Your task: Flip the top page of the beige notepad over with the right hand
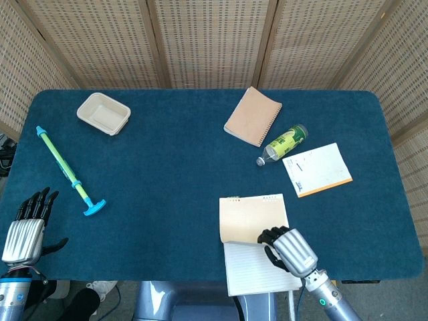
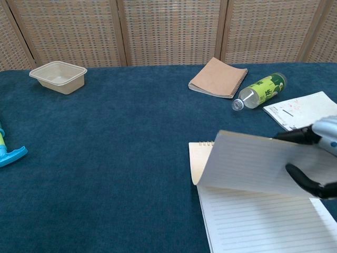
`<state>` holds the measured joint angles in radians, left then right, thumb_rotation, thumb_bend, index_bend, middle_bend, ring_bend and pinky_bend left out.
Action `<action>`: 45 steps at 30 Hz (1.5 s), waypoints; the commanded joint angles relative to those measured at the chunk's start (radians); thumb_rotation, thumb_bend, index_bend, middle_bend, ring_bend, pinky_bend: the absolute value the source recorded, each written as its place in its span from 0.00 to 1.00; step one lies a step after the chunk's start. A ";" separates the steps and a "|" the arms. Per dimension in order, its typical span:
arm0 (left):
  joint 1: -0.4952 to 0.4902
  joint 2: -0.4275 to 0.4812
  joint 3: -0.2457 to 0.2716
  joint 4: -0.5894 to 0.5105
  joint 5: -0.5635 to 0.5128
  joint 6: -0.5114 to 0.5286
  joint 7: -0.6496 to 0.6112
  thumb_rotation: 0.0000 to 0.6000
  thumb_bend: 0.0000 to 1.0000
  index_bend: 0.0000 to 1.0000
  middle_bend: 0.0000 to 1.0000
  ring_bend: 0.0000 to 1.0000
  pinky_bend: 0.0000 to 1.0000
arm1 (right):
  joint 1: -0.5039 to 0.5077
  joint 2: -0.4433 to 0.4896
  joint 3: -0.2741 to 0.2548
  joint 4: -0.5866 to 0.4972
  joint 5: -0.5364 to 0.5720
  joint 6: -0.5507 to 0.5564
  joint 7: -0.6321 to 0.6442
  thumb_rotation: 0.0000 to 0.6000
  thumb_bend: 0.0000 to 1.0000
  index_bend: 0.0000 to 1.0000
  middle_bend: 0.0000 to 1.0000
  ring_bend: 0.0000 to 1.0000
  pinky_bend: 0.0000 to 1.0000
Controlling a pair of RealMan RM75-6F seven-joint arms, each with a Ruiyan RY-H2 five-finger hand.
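The beige notepad (image 1: pixel 253 241) lies near the front edge of the table, right of centre. Its beige top page (image 1: pixel 253 219) is lifted and curled toward the spiral binding, and white lined paper (image 2: pixel 263 221) shows beneath it. My right hand (image 1: pixel 286 247) pinches the near edge of that page; in the chest view the right hand (image 2: pixel 316 158) holds the raised sheet (image 2: pixel 258 163) up over the pad. My left hand (image 1: pixel 27 224) hangs at the front left corner with fingers spread, holding nothing.
A brown spiral notebook (image 1: pixel 253 116), a lying green-labelled bottle (image 1: pixel 283 143) and a white-and-orange printed pad (image 1: pixel 317 168) sit behind the notepad. A beige tray (image 1: pixel 103 113) and a blue-green pump tool (image 1: pixel 69 170) lie at the left on the blue table cloth (image 1: pixel 167 174).
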<state>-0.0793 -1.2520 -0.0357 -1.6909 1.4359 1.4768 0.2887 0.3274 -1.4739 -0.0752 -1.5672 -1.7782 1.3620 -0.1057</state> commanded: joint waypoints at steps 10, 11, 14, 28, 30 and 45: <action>-0.022 -0.032 -0.012 0.050 -0.041 -0.045 0.014 1.00 0.07 0.00 0.00 0.00 0.08 | 0.172 -0.043 0.223 0.025 0.156 -0.169 -0.091 1.00 0.78 0.69 0.57 0.51 0.62; -0.024 -0.034 -0.013 0.054 -0.045 -0.049 0.014 1.00 0.07 0.00 0.00 0.00 0.08 | 0.187 -0.048 0.240 0.034 0.174 -0.184 -0.100 1.00 0.78 0.69 0.57 0.52 0.62; -0.028 -0.038 -0.015 0.063 -0.053 -0.057 0.013 1.00 0.07 0.00 0.00 0.00 0.08 | 0.231 -0.064 0.285 0.072 0.217 -0.224 -0.118 1.00 0.78 0.69 0.57 0.52 0.62; -0.034 -0.045 -0.027 0.082 -0.062 -0.051 0.001 1.00 0.07 0.00 0.00 0.00 0.08 | 0.381 -0.142 0.380 0.257 0.304 -0.318 -0.115 1.00 0.78 0.69 0.57 0.52 0.62; -0.036 -0.047 -0.028 0.085 -0.063 -0.053 0.003 1.00 0.07 0.00 0.00 0.00 0.08 | 0.412 -0.160 0.399 0.295 0.318 -0.336 -0.111 1.00 0.78 0.69 0.57 0.52 0.62; -0.049 -0.059 -0.034 0.103 -0.092 -0.077 0.013 1.00 0.07 0.00 0.00 0.00 0.08 | 0.621 -0.324 0.453 0.650 0.379 -0.447 -0.018 1.00 0.77 0.69 0.57 0.52 0.62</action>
<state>-0.1274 -1.3117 -0.0694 -1.5876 1.3431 1.3993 0.3032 0.9115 -1.7650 0.3705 -0.9663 -1.4065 0.9362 -0.1475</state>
